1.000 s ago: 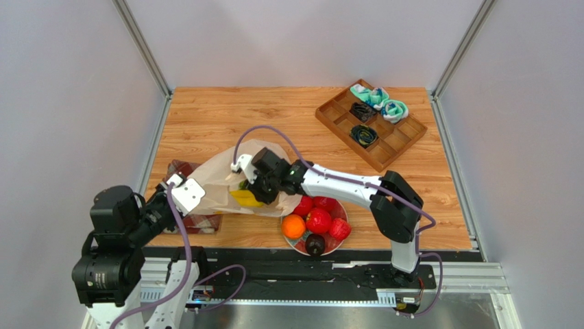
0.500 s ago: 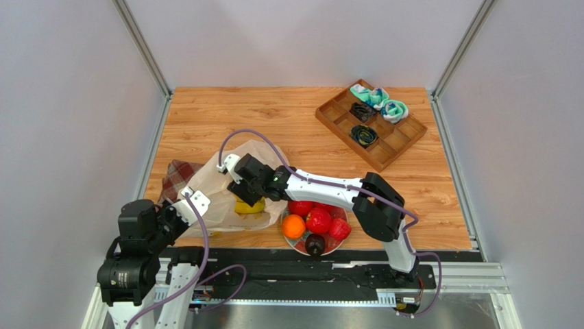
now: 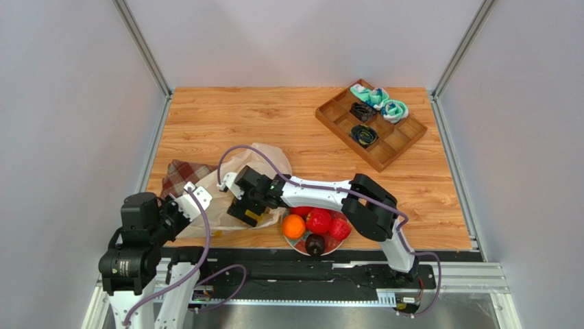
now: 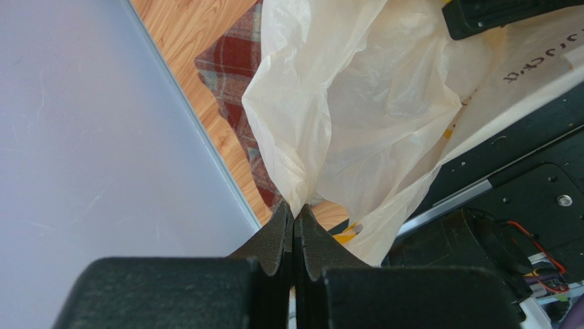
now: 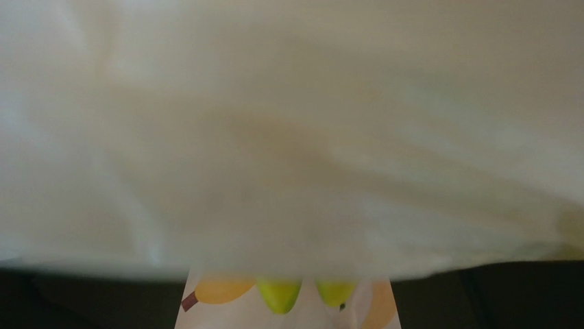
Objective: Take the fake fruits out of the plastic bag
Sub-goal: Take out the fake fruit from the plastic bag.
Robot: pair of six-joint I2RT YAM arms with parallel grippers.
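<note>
The cream plastic bag (image 3: 223, 188) lies crumpled at the near left, beside the plate. My left gripper (image 3: 197, 197) is shut on a pinch of its edge, and the left wrist view shows the film (image 4: 356, 103) drawn tight into the closed tips (image 4: 295, 209). My right gripper (image 3: 245, 211) is low over the bag's near side, jaws wide, with a bit of the yellow bananas (image 3: 256, 216) under it. Blurred bag film (image 5: 288, 137) fills the right wrist view above printed yellow and green fruits. An orange (image 3: 293, 226), red fruits (image 3: 319, 221) and a dark one (image 3: 315, 243) sit on the plate (image 3: 299, 247).
A red plaid cloth (image 3: 179, 175) lies partly under the bag at the left wall. A wooden compartment tray (image 3: 396, 147) with teal and dark items stands at the far right. The table's front edge and black base rail (image 3: 288, 257) are just below the bag.
My right gripper moved left and toward the near edge with the bananas, and its jaws spread. The left arm came down and toward the near edge, pulling the bag along.
</note>
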